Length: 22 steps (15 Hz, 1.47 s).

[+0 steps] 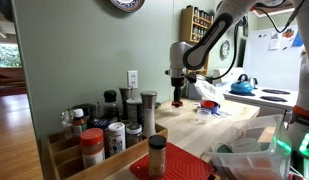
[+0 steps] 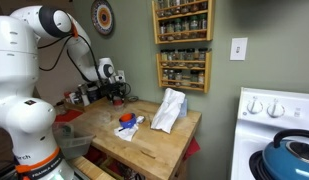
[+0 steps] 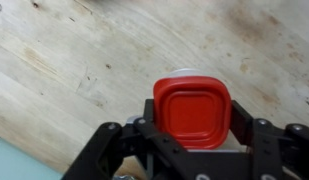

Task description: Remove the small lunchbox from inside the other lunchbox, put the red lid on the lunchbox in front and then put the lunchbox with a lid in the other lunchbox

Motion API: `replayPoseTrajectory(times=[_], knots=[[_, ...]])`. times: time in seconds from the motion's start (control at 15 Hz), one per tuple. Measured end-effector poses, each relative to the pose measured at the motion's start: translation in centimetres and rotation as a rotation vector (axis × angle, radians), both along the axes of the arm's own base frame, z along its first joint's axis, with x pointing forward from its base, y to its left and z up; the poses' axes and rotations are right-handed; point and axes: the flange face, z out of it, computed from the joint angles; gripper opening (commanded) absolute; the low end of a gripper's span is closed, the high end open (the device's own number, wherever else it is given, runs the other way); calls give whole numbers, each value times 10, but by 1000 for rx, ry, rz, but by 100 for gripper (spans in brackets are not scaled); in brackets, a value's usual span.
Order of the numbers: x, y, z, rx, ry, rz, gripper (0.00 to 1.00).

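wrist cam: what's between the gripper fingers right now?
The red lid, seen in the wrist view; grip contact unclear. A pale rim under it is likely the small lunchbox.

Low behind spice jars (image 1: 104, 135), an exterior view faces along the desk (image 1: 184, 132) to the far arm (image 1: 209, 40). An exterior view beside the robot base (image 2: 24, 110) shares that desk. The wrist view looks closely down past the tool (image 3: 192, 120).
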Motion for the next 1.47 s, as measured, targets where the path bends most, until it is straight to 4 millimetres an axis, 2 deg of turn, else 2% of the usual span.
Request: replayPoseTrajectory(times=[0.07,0.13,0.67,0.93,1.07,1.27,1.47], knots=[[0,0,-1,0,1,0,94],[0,-1,-1,0,2,0,100],[0,-1,-2,10,11,7,100],[-1,-2,-9,21,30,-3,100],[-1,-2,-13,25,40,-7,74],[-1,-3,-16,31,45,-14,51],[0,-4,-14,40,40,-20,50]])
